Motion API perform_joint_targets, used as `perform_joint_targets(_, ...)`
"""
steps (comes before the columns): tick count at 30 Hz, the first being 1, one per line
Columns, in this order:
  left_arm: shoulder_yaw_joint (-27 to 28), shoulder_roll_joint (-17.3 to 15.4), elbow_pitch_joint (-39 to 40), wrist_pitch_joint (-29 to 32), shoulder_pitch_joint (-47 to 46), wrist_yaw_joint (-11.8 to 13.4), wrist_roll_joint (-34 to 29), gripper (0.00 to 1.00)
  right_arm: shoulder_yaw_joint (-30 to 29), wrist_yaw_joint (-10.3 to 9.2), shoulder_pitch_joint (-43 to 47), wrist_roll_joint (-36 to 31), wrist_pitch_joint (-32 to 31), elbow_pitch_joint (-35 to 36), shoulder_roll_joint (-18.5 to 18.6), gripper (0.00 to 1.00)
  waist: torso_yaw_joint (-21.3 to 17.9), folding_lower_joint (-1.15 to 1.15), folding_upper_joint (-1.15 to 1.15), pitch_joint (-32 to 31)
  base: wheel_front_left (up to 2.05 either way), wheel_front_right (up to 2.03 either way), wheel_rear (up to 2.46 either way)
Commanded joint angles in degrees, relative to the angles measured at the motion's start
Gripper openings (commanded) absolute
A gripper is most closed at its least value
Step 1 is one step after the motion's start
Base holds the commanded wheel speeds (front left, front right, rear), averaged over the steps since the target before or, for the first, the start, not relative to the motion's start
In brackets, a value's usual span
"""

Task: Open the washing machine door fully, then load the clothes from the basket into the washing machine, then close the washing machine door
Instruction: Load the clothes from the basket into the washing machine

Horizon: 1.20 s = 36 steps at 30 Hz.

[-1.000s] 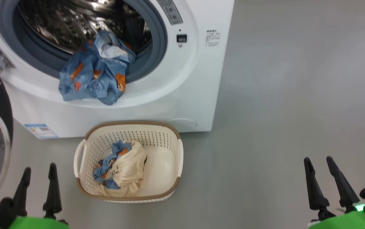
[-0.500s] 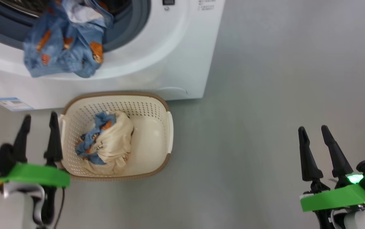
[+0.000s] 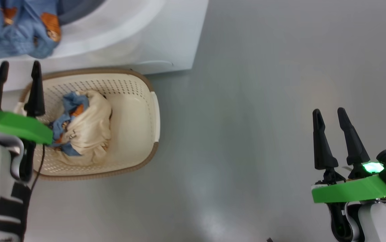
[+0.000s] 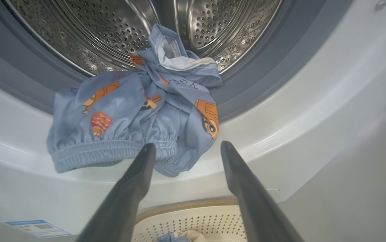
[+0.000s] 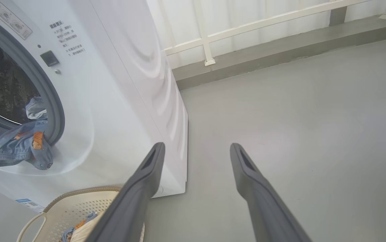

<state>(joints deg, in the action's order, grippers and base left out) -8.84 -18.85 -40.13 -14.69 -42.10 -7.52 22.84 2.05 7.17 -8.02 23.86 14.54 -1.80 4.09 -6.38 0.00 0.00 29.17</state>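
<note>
A light blue printed garment [image 4: 129, 114] hangs out of the washing machine [image 5: 122, 84], draped over the grey-blue gasket [image 4: 263, 60] with the steel drum [image 4: 112, 27] behind it. The washing machine door is out of view. Below stands the basket [image 3: 129, 124] holding a cream garment [image 3: 85, 127] with a blue printed one [image 3: 72, 101] tucked beside it. My left gripper [image 3: 19, 64] is open and empty above the basket's left rim, pointing at the hanging garment. My right gripper [image 3: 329, 111] is open and empty over bare floor, far right of the basket.
Grey floor [image 3: 246, 101] stretches right of the washer and basket. A blue label [image 4: 38, 228] sits low on the washer's front. A white railing [image 5: 246, 30] on a raised ledge runs behind the machine.
The head camera has tilted down and turned, sliding washer and basket up and left. My left arm has reached forward over the basket's left rim. The clothes lie as before.
</note>
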Motion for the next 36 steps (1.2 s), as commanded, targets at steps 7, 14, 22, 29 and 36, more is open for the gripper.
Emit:
perform_joint_targets(7, -0.7, -3.8, -7.3, -0.3, -8.9, 0.0, -1.4, 1.00, 2.2, 0.32, -1.7, -0.9, 0.5, 1.8, -0.4, 1.00, -3.0, 0.00, 0.00, 5.1, 0.00, 0.00, 0.00)
perform_joint_targets(14, 1.4, -3.7, -13.7, -0.3, -14.9, 1.7, -3.0, 1.00, 2.6, 0.32, -2.4, -1.1, 0.5, 2.0, -0.7, 1.00, -3.3, 0.00, 0.00, 6.6, 0.00, 0.00, 0.00)
perform_joint_targets(22, 3.9, -3.1, -17.1, -0.3, -18.2, 2.8, -4.1, 1.00, 3.2, 0.32, -3.1, -0.8, 0.5, 2.0, -1.0, 1.00, -4.1, 0.00, 0.00, 7.2, 0.00, 0.00, 0.00)
perform_joint_targets(29, 4.2, -2.5, -17.8, -0.3, -19.5, 2.0, -5.3, 1.00, 3.6, 0.32, -3.3, -0.6, 0.5, 2.0, -1.1, 1.00, -4.6, 0.00, 0.00, 7.5, 0.00, 0.00, 0.00)
perform_joint_targets(36, 5.6, -2.9, -19.2, -0.3, -21.1, 1.7, -5.8, 1.00, 4.3, 0.32, -3.8, -0.3, 0.5, 2.0, -1.2, 1.00, -5.5, 0.00, 0.00, 8.0, 0.00, 0.00, 0.00)
